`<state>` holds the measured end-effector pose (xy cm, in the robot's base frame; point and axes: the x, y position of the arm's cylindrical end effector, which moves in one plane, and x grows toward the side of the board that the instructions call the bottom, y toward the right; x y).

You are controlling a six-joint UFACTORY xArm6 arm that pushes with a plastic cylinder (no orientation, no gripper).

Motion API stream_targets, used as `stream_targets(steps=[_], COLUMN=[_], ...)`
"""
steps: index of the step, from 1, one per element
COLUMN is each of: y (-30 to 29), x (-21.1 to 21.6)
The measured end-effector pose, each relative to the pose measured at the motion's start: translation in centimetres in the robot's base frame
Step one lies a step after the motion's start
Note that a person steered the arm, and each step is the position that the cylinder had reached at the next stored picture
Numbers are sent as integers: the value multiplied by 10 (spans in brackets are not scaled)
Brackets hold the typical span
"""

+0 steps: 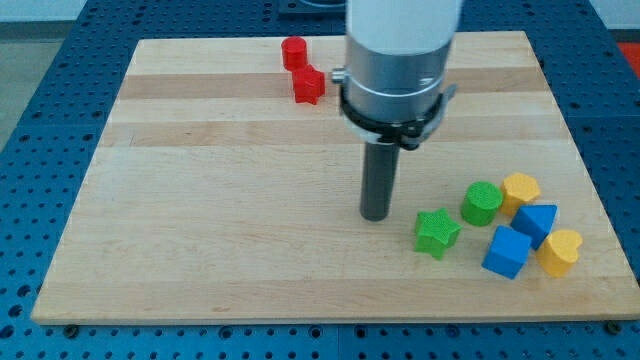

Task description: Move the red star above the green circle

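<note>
The red star (309, 85) lies near the view's top, just below and right of a red cylinder-like block (294, 52). The green circle (482, 203) sits at the view's lower right, touching a yellow block (520, 189). My tip (375, 214) rests on the board in the middle, well below the red star and to the left of the green circle and the green star (437, 232).
A cluster at the lower right holds the green star, a blue triangle-like block (537, 222), a blue cube (507, 251) and a yellow heart (560, 251). The wooden board (200, 200) ends close to the cluster's right and bottom.
</note>
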<state>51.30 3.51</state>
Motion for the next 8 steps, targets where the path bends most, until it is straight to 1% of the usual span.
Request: stream_targets(steps=[1,2,6,8], y=[0,1,54,66], x=[29,35,35,35])
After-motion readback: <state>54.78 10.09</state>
